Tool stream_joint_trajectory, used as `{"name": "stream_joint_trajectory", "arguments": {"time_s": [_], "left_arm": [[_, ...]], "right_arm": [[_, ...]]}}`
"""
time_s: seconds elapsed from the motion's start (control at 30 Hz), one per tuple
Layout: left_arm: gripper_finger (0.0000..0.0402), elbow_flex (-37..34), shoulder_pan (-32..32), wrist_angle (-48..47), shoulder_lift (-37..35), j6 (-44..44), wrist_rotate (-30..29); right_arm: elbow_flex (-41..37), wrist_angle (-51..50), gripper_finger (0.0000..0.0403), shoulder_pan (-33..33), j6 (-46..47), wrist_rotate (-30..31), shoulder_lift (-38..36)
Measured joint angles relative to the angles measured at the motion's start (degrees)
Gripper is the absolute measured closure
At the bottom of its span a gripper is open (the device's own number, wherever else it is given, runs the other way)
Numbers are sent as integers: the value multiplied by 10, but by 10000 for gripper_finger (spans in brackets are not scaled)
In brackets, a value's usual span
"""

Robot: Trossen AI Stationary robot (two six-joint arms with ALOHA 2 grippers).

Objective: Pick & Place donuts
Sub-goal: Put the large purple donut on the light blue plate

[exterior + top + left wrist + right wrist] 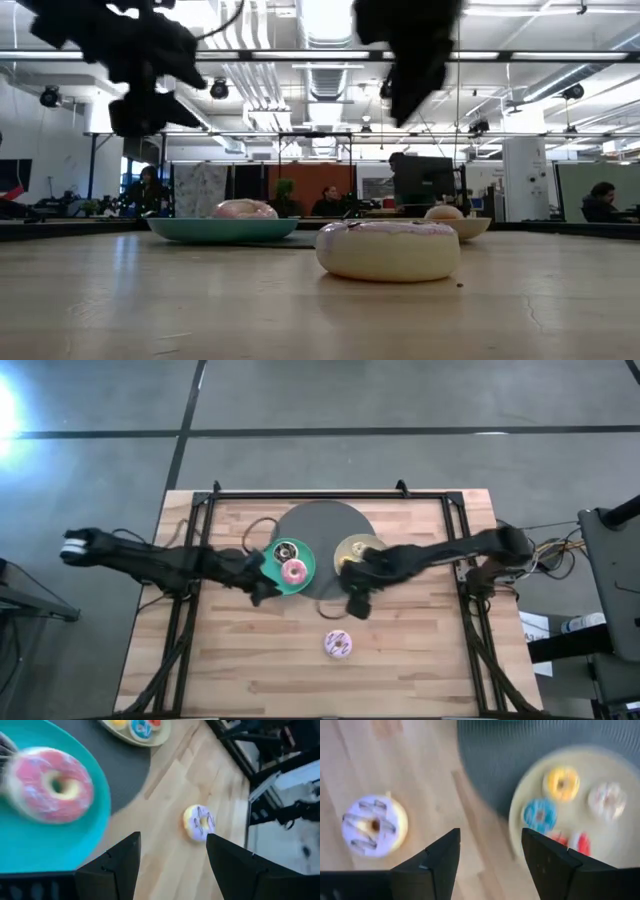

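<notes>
The lilac striped donut [338,645] lay alone on the bare wooden table [420,670]; the pink donut [294,571] sat on the teal plate [303,555]; the left gripper [172,857] and right gripper [490,852] hovered open above the table.

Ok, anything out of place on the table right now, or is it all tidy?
One thing: the lilac donut lies alone on the bare wooden table, apart from both plates. The pink donut sits on the teal plate and the tiny ones on the beige plate. Nothing looks spilled or damaged.
</notes>
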Motion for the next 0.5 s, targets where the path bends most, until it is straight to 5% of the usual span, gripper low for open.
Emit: {"name": "stream_joint_trajectory", "arguments": {"time_s": [0.13,0.5], "left_arm": [[202,34,-20,45,118,-32,-4],[203,267,-80,11,410,-30,-10]], "right_arm": [[-108,38,202,29,81,13,-74],[-294,34,202,113,194,76,-254]]}}
